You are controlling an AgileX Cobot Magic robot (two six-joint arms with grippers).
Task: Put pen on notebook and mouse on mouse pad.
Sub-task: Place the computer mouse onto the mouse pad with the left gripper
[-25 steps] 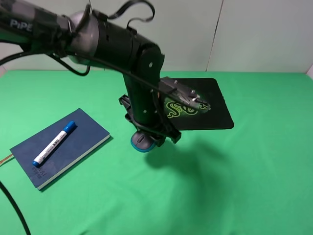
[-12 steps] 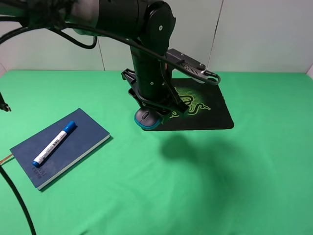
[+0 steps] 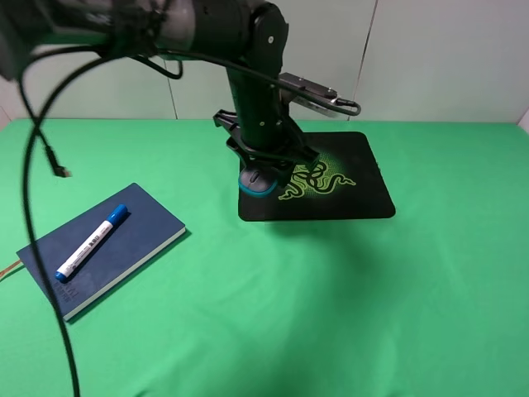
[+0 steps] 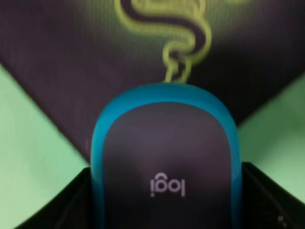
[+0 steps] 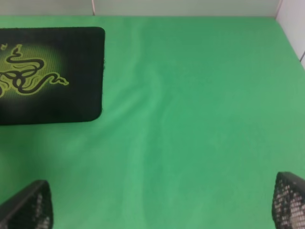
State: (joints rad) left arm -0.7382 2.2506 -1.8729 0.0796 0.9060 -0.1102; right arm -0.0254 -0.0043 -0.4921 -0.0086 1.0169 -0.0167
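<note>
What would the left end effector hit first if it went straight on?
Probably the mouse pad, near its left edge; the mouse held in the left end effector would touch first. The gap is hard to judge.

The left wrist view is blurred throughout. The small grey computer mouse with teal-blue sides loses its front to the frame edge, and the left tool shows only as dark finger stubs at the corners. The mouse is held above the black rectangular mouse pad with a green snake emblem. From the high camera, the arm hides most of the mouse and the pad's rear left corner. The dark blue hardcover notebook carries lettering too small to read, and its brown ribbon is cut off. The right tool shows only clipped fingertips.
</note>
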